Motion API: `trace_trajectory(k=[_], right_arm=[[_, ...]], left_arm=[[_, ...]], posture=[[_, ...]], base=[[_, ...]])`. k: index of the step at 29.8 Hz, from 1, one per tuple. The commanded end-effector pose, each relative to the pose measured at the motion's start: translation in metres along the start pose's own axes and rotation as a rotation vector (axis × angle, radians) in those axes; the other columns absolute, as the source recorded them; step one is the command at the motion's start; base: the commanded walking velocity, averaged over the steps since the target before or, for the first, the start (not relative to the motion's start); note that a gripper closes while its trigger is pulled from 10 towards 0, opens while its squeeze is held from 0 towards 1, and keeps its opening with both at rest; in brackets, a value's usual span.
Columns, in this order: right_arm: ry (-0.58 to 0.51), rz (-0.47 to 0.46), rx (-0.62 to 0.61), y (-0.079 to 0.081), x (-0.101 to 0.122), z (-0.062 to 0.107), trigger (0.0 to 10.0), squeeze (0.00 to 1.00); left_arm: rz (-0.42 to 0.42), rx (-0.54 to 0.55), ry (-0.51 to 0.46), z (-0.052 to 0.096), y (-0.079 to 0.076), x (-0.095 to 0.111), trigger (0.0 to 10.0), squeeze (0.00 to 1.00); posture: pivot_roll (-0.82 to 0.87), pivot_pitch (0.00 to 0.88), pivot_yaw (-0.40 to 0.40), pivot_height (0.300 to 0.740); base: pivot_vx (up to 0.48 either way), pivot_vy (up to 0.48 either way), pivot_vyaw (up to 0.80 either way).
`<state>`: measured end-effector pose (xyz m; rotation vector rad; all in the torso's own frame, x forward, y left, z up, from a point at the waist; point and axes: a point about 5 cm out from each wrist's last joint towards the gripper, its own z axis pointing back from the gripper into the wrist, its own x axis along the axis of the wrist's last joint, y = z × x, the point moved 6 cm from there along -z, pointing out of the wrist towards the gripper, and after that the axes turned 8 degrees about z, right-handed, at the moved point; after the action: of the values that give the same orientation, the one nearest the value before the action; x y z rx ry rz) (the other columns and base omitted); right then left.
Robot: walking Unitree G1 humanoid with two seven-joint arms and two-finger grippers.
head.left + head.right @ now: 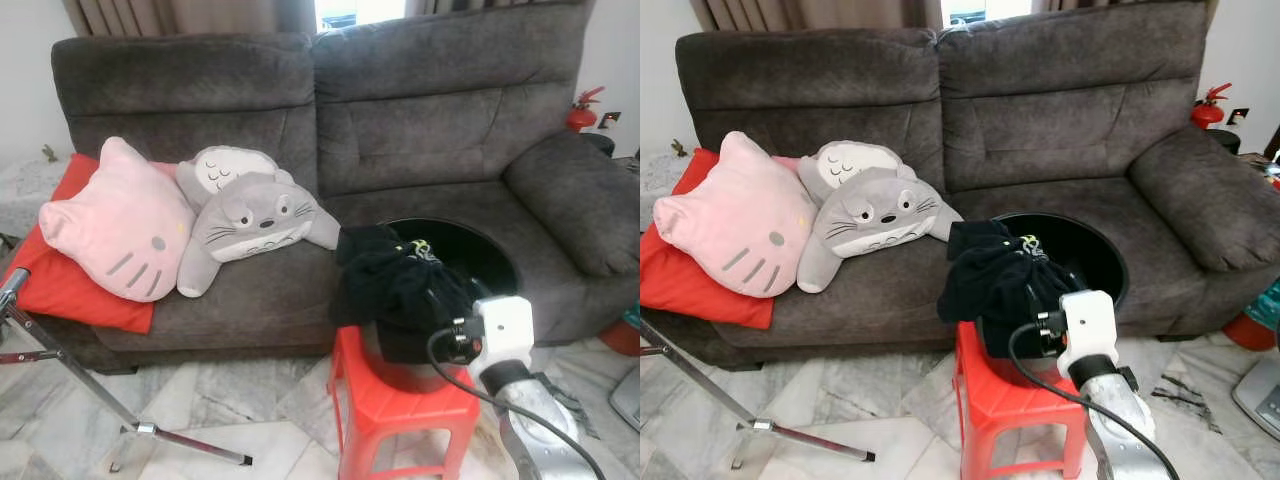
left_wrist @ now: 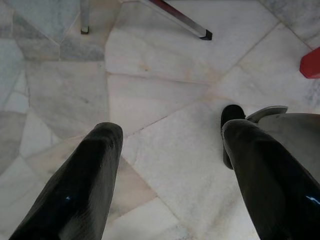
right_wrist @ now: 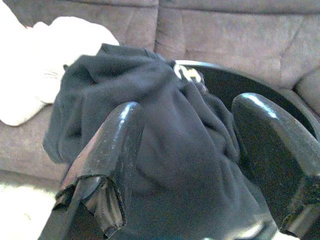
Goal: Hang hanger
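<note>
Home living room: grey sofa [image 1: 400, 130], plush cushions [image 1: 120, 220], curtains [image 1: 190, 15], marble floor [image 1: 200, 400].

Left tool [image 2: 170, 185] is just hanging over the floor [image 2: 165, 95], pale marble tiles with grey veins, and its two glossy black fingers [image 2: 80, 190] sit spread wide apart with nothing between them. Past the tips there's a thin metal leg [image 2: 180, 19] ending in a black foot, plus another leg [image 2: 85, 17] nearby. A bit of red stool [image 2: 311, 62] pokes in at the edge, and some silver robot part [image 2: 295, 130] sits beside one finger.
</note>
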<state>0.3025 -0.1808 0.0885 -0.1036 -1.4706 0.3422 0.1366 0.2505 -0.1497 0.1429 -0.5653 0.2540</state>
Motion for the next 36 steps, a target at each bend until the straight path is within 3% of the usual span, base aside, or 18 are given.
trace_trajectory(k=[1,3,10,13,15,22,36], right_arm=[[-0.011,-0.008,0.011,0.002,0.006,0.002,10.0,0.0],[0.018,-0.023,-0.018,-0.004,0.002,0.012,10.0,0.0],[0.072,-0.058,-0.034,-0.008,-0.01,0.022,10.0,0.0],[0.077,-0.059,-0.033,-0.008,-0.01,0.023,10.0,0.0],[0.112,-0.149,0.018,0.002,-0.016,0.018,10.0,0.0],[0.181,-0.215,0.016,0.006,-0.03,0.021,10.0,0.0],[0.227,-0.232,-0.005,0.005,-0.038,0.016,10.0,0.0]], left_arm=[[-0.027,0.009,0.016,0.001,0.004,-0.003,10.0,0.0],[-0.029,0.009,0.016,0.001,0.004,-0.003,10.0,0.0],[-0.032,0.007,0.019,0.001,0.004,-0.004,10.0,0.0],[-0.033,0.007,0.019,0.001,0.004,-0.004,10.0,0.0],[-0.034,0.004,0.019,0.001,0.003,-0.004,10.0,0.0],[-0.035,0.004,0.023,0.001,0.003,-0.005,10.0,0.0],[-0.04,0.002,0.026,0.001,0.004,-0.005,10.0,0.0]], posture=[[-0.16,0.0,0.075,0.74],[-0.16,0.0,0.075,0.74],[-0.17,0.0,0.078,0.74],[-0.17,0.0,0.078,0.74],[-0.17,0.0,0.071,0.74],[-0.17,0.0,0.074,0.74],[-0.17,0.0,0.072,0.74]], base=[[0.0,0.0,0.0],[0.0,0.0,0.0],[0.0,0.0,0.0],[0.0,0.0,0.0],[0.0,0.0,0.0],[0.0,0.0,0.0],[0.0,0.0,0.0]])
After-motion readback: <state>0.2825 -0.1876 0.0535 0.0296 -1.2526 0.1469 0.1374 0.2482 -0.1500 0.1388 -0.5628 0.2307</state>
